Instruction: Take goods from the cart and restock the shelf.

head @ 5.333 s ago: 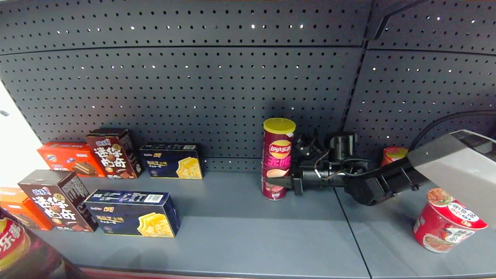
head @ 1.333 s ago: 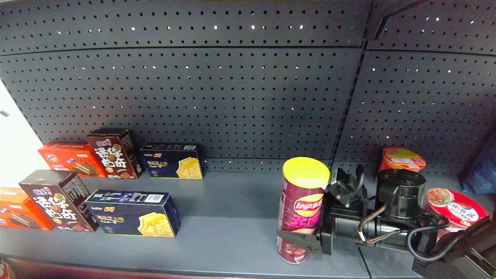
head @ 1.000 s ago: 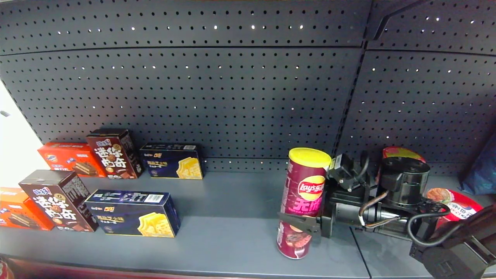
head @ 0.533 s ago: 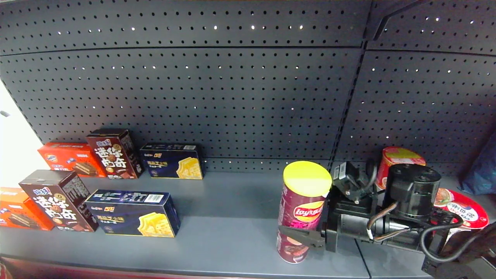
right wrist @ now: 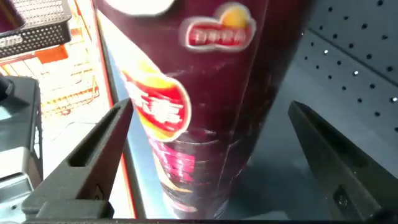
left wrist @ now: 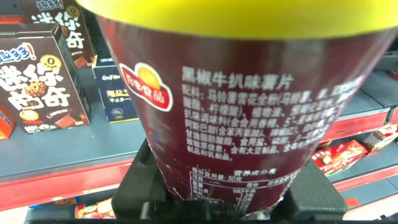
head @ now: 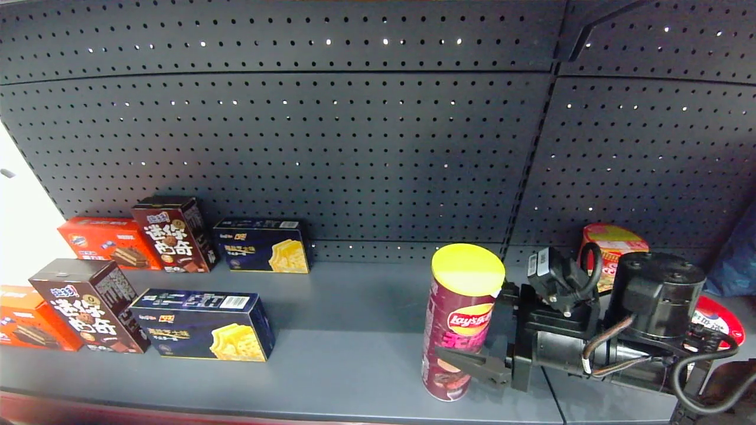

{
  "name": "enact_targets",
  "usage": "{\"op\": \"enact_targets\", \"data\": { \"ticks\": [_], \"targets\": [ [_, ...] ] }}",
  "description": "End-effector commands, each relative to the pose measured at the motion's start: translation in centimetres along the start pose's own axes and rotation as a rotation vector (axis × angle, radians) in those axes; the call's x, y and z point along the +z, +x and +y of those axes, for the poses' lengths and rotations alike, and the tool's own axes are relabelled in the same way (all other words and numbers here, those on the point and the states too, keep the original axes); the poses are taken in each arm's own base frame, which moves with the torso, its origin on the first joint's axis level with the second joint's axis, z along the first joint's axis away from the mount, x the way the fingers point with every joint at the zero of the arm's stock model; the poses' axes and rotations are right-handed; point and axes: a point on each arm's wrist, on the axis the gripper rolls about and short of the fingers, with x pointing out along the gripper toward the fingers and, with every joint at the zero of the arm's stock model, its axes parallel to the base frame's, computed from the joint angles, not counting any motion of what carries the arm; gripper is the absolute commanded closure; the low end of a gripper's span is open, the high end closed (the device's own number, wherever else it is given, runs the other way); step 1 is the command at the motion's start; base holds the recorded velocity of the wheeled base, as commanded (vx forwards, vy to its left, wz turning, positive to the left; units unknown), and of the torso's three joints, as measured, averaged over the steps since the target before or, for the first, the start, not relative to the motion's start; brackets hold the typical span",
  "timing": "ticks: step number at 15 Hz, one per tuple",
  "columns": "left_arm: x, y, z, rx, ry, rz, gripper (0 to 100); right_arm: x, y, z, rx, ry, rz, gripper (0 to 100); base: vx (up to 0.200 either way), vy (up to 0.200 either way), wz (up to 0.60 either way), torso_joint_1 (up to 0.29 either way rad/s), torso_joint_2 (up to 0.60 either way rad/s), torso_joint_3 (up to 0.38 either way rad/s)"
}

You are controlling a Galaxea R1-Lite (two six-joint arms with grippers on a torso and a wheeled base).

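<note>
A maroon chip can [head: 459, 319] with a yellow lid stands upright on the grey shelf [head: 354, 354], near its front edge. My right gripper [head: 456, 348] is open around the can's lower half. One finger [head: 472, 364] lies in front of the can and the other is hidden behind it. In the right wrist view both fingers [right wrist: 93, 162] stand a little off the can [right wrist: 199, 124]. My left gripper [left wrist: 224, 186] is shut on a second chip can [left wrist: 242, 106], held upright in front of the shelves.
Several snack boxes [head: 201, 324] stand on the shelf's left half. Cup noodles [head: 611, 245] sit at the right behind my right arm, with a blue bag [head: 735, 254] at the far right. A pegboard wall [head: 295, 147] backs the shelf.
The right gripper brought the can from the back of the shelf to the front, lifted and tilted it, then set it upright. It has now opened and drawn slightly right.
</note>
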Motion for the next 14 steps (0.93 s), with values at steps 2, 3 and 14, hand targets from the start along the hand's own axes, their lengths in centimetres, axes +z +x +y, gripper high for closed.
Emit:
{"op": "enact_targets", "data": {
  "ticks": [2,3,14],
  "targets": [
    [0.1,-0.2,0.0,-0.002,0.003,-0.016,100,0.7,0.1,-0.2,-0.002,-0.014,-0.023,0,0.000,0.000,0.00,0.000,0.00,0.000],
    [0.0,-0.2,0.0,-0.001,0.002,-0.015,100,0.8,0.0,-0.1,-0.001,-0.017,-0.028,0,0.000,0.000,0.00,0.000,0.00,0.000],
    [-0.4,-0.3,0.0,-0.003,0.002,-0.013,100,7.4,0.9,-1.4,-0.011,-0.044,-0.165,0,0.000,0.000,0.00,0.000,0.00,0.000]
  ]
}}
